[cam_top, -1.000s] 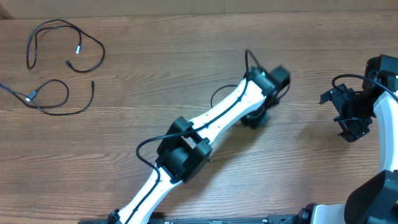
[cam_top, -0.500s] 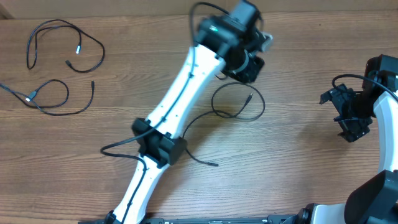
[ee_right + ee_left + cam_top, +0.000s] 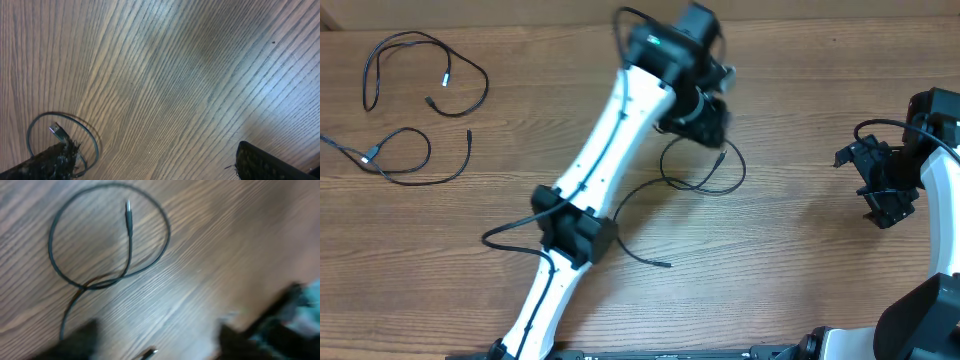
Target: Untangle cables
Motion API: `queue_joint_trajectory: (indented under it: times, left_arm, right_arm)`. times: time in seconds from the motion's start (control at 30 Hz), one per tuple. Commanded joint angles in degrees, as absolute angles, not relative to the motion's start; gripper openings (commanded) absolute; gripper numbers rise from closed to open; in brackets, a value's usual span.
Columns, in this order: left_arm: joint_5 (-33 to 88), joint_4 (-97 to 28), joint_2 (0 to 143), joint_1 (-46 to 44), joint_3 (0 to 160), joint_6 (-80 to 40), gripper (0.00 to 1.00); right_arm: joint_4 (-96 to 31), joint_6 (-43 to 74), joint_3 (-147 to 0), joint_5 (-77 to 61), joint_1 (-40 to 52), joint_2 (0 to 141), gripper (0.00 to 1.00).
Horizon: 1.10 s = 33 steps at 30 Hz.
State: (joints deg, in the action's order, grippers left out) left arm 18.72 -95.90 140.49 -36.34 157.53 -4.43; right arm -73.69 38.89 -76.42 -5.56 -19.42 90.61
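One thin black cable [image 3: 742, 172] lies alone mid-table in a single loop, its tail running to a plug end [image 3: 665, 264]. In the left wrist view the same loop [image 3: 167, 230] crosses itself once, with a silver tip [image 3: 127, 205] inside it. My left gripper [image 3: 705, 120] hovers just behind the loop, open and holding nothing [image 3: 162, 345]; another plug tip [image 3: 150, 352] shows on the wood between its blurred fingers. Two more cables [image 3: 483, 85] [image 3: 420, 182] lie apart at the far left. My right gripper [image 3: 885, 205] hangs open at the right, empty [image 3: 160, 165].
The wooden table [image 3: 800, 270] carries nothing besides the cables. My left arm [image 3: 610, 150] stretches diagonally from the front edge across the middle. In the right wrist view a cable loop [image 3: 30, 131] shows beside the left finger.
The left arm swung from mid-table toward the back and the gripper opened. The looped cable it covered now lies free on the wood. The right arm stayed still.
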Motion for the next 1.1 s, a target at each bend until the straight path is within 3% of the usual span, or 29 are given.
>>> queue_joint_trajectory:
  times: [0.0, 0.27, 0.43, 0.73, 0.9, 1.07]
  left_arm:
    - [7.09, -94.72, 139.61, -40.29, 153.49, -3.51, 0.89]
    - [0.6, -85.27, 139.65, -45.95, 140.94, 5.08, 0.96]
    - [-0.36, -77.78, 139.65, -46.89, 133.95, 10.55, 0.96]
    - [5.63, -72.14, 139.65, -46.96, 127.17, 13.74, 0.86]
    - [5.58, -70.19, 139.74, -46.98, 124.62, 13.74, 0.89]
    - [5.58, -69.19, 139.83, -47.24, 122.48, 13.76, 0.84]
  right_arm:
    - [-73.58, 38.52, -76.44, -5.41, -19.46, 90.37, 1.0]
    - [-73.58, 38.52, -76.44, -5.41, -19.46, 90.37, 1.0]
    - [-73.58, 38.52, -76.44, -5.41, -19.46, 90.37, 1.0]
    - [-73.58, 38.52, -76.44, -5.41, -19.46, 90.37, 1.0]
    - [-73.58, 38.52, -76.44, -5.41, -19.46, 90.37, 1.0]
    - [-73.58, 38.52, -76.44, -5.41, -19.46, 90.37, 1.0]
